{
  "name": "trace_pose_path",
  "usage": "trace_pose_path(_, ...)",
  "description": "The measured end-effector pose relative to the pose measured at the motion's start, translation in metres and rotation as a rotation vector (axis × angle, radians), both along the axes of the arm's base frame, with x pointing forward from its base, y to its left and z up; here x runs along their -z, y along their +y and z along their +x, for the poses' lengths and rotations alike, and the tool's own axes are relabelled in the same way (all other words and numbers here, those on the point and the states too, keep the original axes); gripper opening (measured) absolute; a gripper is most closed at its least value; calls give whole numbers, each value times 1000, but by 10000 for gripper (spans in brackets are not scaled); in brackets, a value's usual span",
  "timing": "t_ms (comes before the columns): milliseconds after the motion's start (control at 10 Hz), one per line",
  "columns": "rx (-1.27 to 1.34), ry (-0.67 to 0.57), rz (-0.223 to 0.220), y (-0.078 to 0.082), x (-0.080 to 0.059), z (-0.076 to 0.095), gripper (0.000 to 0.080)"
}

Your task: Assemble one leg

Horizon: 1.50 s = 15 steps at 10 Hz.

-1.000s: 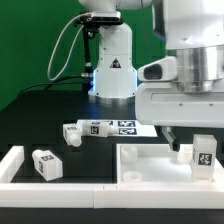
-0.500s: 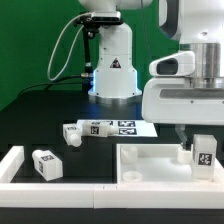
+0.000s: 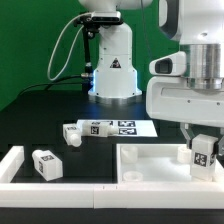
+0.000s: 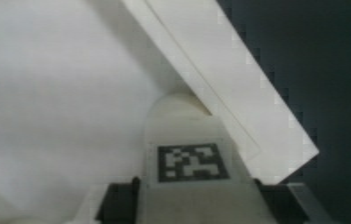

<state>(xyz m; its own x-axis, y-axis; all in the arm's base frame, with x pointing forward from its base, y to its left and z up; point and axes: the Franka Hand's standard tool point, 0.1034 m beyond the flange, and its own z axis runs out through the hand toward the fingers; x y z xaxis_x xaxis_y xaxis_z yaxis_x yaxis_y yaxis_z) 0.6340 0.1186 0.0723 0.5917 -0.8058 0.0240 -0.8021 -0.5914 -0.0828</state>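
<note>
My gripper (image 3: 203,148) is at the exterior view's right, over the right end of the large white panel (image 3: 150,162). It is shut on a small white leg (image 3: 204,155) with a square tag, held upright at the panel's right corner. In the wrist view the leg (image 4: 193,150) fills the space between my gripper's (image 4: 207,205) two dark fingers (image 4: 126,202), which press on its sides, with the panel (image 4: 56,100) beneath. I cannot tell whether the leg's lower end touches the panel. A second leg (image 3: 46,164) lies at the left. A third (image 3: 74,132) lies mid-table.
The marker board (image 3: 118,127) lies flat behind the panel, with a lying leg at its left end. A white border bar (image 3: 12,162) runs along the left front. The robot base (image 3: 112,70) stands at the back, with a grey cable to its left.
My hand has shifted toward the exterior view's right, bringing the fingers around the leg. The leg itself has stayed in about the same place.
</note>
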Motion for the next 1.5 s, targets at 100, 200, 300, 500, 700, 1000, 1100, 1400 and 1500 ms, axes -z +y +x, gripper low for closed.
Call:
trace_pose_path(100,212,1,41,1,1,3,287)
trace_pose_path(200,461,-2,95,2,1,4,287)
trace_pose_path(300,663,-2,146,2,2,5,287)
trace_pose_path(500,698,3,154,3,2,5,341)
trace_pose_path(700,609,-4,143,2,2,5,477)
trace_pose_path(1000,73,-24,78,-1,3,1,639)
trace_pose_path(1100,35,-24,74,3,4,-1,646)
trace_pose_path(1400,-253,-39,31,-1,3,0,649)
trace_pose_path(1500,-497,-54,-28,-4,-1,6,649)
